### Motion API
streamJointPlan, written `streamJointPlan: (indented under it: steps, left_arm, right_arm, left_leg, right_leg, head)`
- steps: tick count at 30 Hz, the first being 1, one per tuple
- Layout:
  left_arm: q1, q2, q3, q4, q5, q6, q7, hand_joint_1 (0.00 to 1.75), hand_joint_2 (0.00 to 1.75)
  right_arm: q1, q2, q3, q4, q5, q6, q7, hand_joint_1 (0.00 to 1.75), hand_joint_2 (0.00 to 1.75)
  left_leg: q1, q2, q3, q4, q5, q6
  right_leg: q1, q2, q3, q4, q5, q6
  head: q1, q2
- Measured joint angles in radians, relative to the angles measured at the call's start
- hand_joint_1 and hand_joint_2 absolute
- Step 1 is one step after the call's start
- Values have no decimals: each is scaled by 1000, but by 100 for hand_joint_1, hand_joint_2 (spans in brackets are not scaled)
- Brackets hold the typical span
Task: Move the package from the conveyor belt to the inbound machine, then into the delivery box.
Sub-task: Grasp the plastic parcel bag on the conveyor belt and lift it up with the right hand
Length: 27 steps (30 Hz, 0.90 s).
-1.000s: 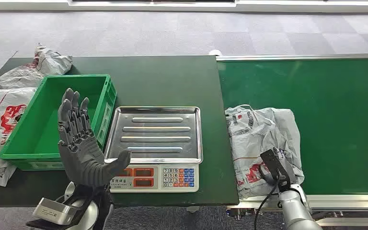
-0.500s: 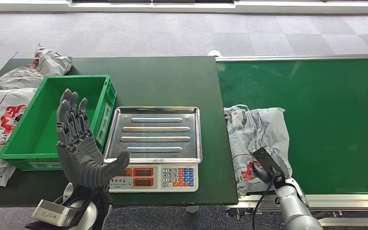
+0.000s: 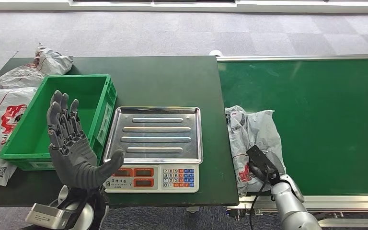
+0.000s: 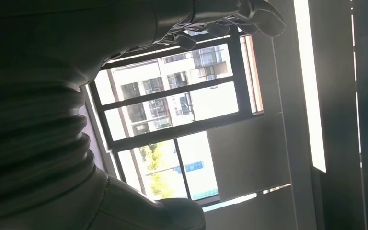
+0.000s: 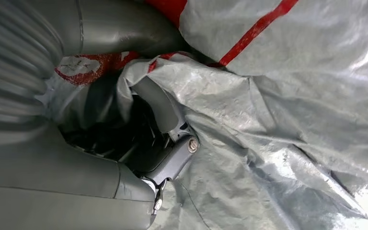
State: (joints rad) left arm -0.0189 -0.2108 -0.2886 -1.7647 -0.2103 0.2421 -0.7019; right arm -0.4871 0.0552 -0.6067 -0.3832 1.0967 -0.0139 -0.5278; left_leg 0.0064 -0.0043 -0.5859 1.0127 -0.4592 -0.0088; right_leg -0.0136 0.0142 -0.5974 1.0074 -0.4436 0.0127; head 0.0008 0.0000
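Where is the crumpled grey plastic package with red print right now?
In the head view, the grey plastic package lies at the green conveyor belt's left end, beside the scale's steel tray, gripped by the right hand.

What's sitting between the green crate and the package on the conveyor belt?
In the head view, the scale with its steel tray sits between the green crate and the package, with a strip of bare dark table beside the package.

Head view looks down; right wrist view shares its package (image 3: 254, 139) close-up.
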Motion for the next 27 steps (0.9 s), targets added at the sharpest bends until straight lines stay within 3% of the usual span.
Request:
streamJointPlan:
  steps: [7,16,18,20,23,24,27]
  left_arm:
    - [15,6,13,-14,-5,14,0,0,175]
    - [22,10,16,-21,-9,25,0,0,175]
    - [31,10,18,-27,-17,40,0,0,175]
    - [45,10,22,-37,-29,45,0,0,175]
    - [62,7,31,-47,-45,44,0,0,175]
    - [65,5,33,-49,-48,44,0,0,175]
    - [71,-1,34,-53,-58,43,0,0,175]
  right_arm:
    - [12,23,105,-36,59,-64,26,175,175]
    - [38,39,146,-88,43,-87,-10,175,175]
    - [90,65,171,-205,-3,-116,-43,174,175]
    - [174,106,226,-429,-40,-166,1,163,175]
    - [284,150,344,-785,-13,-297,137,112,175]
    - [306,157,378,-875,12,-335,170,119,175]
    - [351,168,450,-1076,92,-406,236,175,175]
  left_leg:
    - [0,0,-1,0,0,0]
    - [0,0,-3,0,0,0]
    - [0,-1,-3,0,0,0]
    - [0,-1,-4,0,0,0]
    - [0,-1,-6,-1,0,0]
    - [0,-1,-6,-1,0,-1]
    - [0,-1,-6,-1,-1,-1]
  right_leg:
    - [0,0,-2,0,0,0]
    - [0,0,-3,0,0,0]
    - [0,-1,-3,0,0,0]
    - [0,-2,-5,0,-1,-1]
    - [0,-2,-7,0,-2,-2]
    - [0,-2,-7,0,-2,-2]
    - [0,-2,-7,0,-3,-1]
  head:
    - [0,0]
    - [0,0]
    - [0,0]
    - [0,0]
    - [0,0]
    - [0,0]
    - [0,0]
